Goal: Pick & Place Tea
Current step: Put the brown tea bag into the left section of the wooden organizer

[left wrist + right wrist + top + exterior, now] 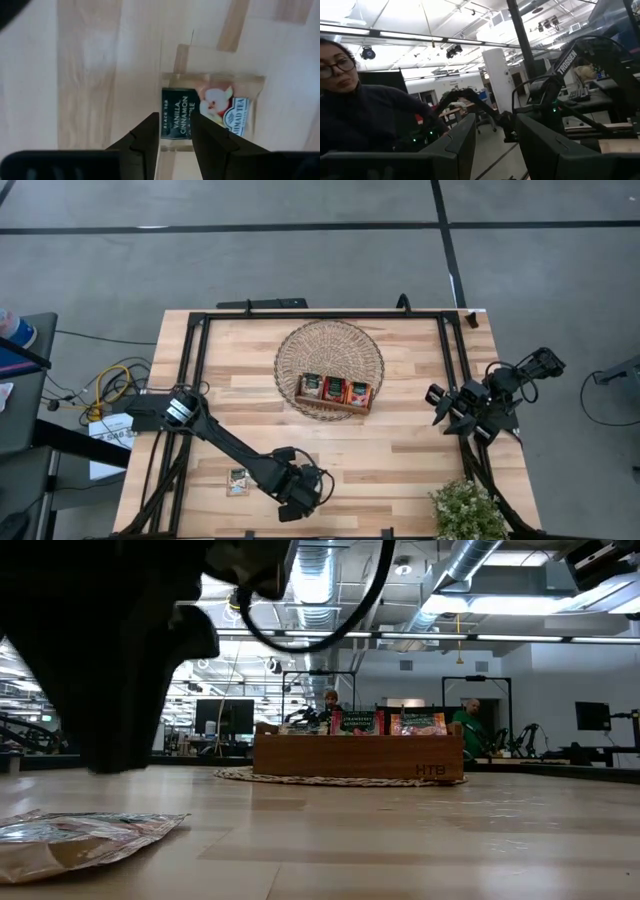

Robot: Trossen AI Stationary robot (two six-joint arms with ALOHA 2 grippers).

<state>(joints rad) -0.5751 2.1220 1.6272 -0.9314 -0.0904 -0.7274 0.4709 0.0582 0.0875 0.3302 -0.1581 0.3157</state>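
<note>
Beside the left pincer (322,492), one tea sachet (238,481) lies flat.

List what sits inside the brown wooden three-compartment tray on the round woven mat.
The brown wooden tray holds upright tea sachets, one group in each compartment, green-labelled and red. The tray's front wall covers their lower halves, so how many stand in each cannot be seen.

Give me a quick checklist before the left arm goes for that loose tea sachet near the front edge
1. Left gripper open: ok, gap shows between the fingers.
2. Nothing held by it: ok.
3. Tea sachet lying flat on the table: ok.
4. Sachet centred between the fingers: not ok, it sits partly off to one side.
5. Wooden tray has room: cannot tell.
6. Right gripper out of the way: ok, by the right edge.
</note>
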